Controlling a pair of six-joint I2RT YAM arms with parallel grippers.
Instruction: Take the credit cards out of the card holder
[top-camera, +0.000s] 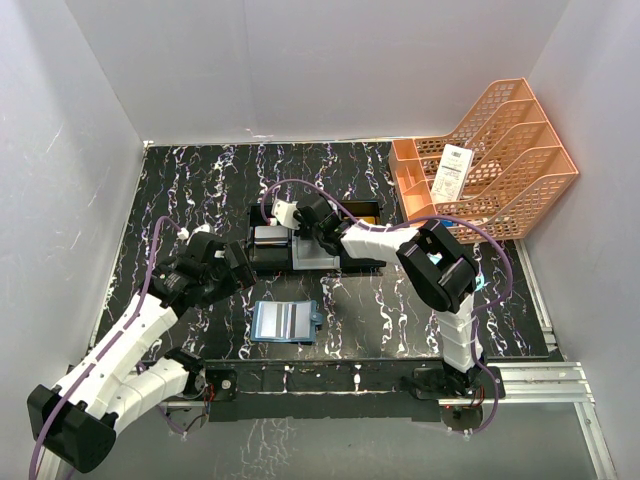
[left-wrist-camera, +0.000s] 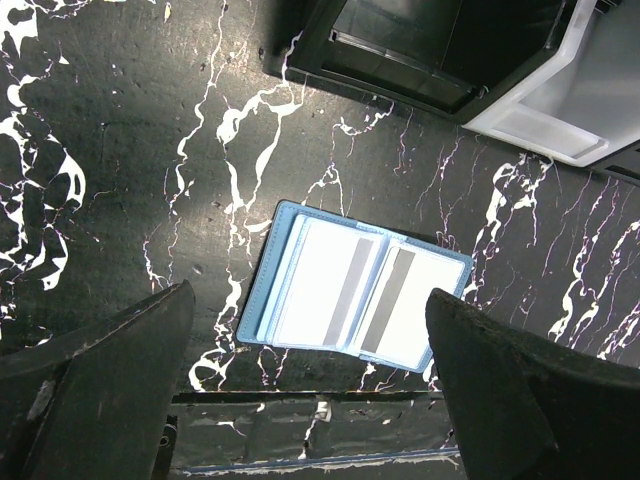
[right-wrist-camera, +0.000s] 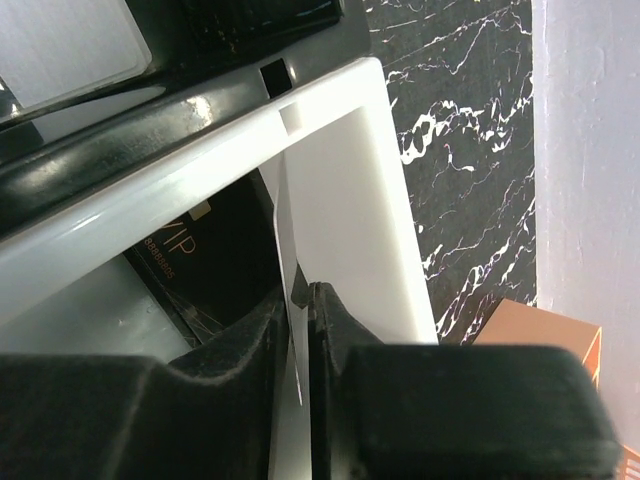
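Card holder (top-camera: 286, 322) lies opened flat on the table (top-camera: 400, 290), near-centre, pale clear pockets facing up. No print readable on it; the only marks are two grey stripes, one on each side of the fold. Long axis runs left-right and the fold near-far, with the whole thing slightly skewed; the snap tab sticks out at the right edge. Bare marbled surface on all four sides: the table's near edge is close behind it and the tray (top-camera: 300, 262) stands apart on the far side, so there is open room to left and right. Left gripper (left-wrist-camera: 310, 295) hangs over the holder with fingers (left-wrist-camera: 100, 370) spread wide, one to each side of it, gripping nothing. Right gripper (right-wrist-camera: 299, 292) is at the tray, jaws drawn almost together on a thin pale credit card (right-wrist-camera: 282, 225) seen edge-on, standing against the tray's white inner wall. Beneath it in that compartment lies a black card (right-wrist-camera: 225, 245) with "VIP" in gold letters; the smaller line under it is too fine to read. From above, a gold-coloured card (top-camera: 365, 213) shows in the tray's far right black compartment. An orange file rack (top-camera: 500, 170) sits at the far right corner, against the right wall, well apart from the holder. A white slip (top-camera: 452, 170) with a barcode leans in it; its print is too small to read. Grey walls close the table at left, far and right.
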